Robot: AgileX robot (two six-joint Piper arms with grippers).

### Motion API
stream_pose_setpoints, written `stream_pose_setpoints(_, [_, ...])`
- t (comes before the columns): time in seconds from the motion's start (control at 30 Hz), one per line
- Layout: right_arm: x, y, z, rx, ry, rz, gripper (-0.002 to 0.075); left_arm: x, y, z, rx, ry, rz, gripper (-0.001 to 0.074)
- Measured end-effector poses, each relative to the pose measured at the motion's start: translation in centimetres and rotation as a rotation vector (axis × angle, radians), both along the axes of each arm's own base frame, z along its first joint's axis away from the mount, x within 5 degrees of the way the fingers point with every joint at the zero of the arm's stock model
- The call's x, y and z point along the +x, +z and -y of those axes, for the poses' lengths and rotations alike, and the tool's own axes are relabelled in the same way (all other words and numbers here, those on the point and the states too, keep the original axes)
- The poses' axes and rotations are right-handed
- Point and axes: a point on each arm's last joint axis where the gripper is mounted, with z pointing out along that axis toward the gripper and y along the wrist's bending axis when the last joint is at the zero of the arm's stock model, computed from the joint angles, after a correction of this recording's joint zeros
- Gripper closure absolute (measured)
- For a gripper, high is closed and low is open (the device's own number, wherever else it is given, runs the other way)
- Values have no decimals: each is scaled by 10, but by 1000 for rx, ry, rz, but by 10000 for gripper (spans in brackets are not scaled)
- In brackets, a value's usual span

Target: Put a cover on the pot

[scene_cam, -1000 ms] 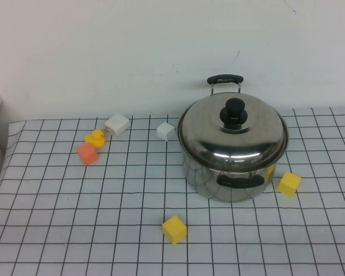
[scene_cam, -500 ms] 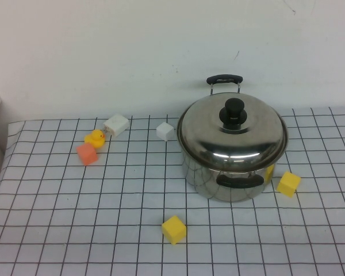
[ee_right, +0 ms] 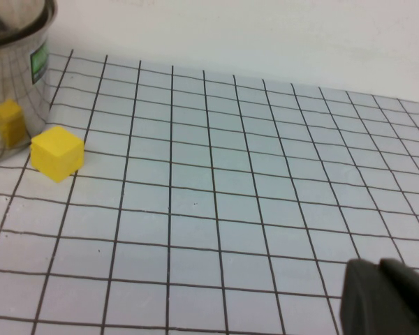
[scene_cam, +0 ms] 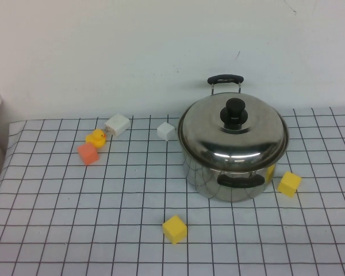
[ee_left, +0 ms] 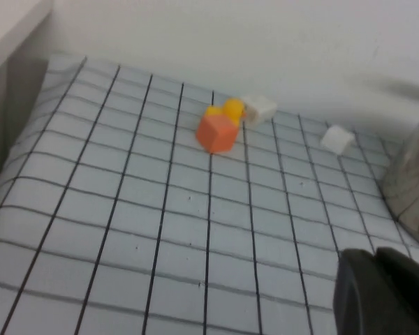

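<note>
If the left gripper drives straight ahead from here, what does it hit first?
Probably the orange cube, with the duck right behind it; depth is unclear. Only a dark tip of the left gripper shows. The pot sits off to the side.

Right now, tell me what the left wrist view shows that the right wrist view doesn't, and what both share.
Only the left wrist view shows the orange cube, the rubber duck behind it and two white cubes. Only the right wrist view shows a yellow cube beside the pot. Both share the pot's steel wall, the checked tablecloth and a dark bit of their own gripper, left and right.
</note>
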Motion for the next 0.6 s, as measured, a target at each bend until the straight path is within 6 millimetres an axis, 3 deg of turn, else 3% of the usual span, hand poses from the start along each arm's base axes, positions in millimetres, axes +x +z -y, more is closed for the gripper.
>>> stream_pose_setpoints(0.6, [0, 0, 0, 0, 0, 0, 717, -1, -3, -5, 47, 81, -31, 736])
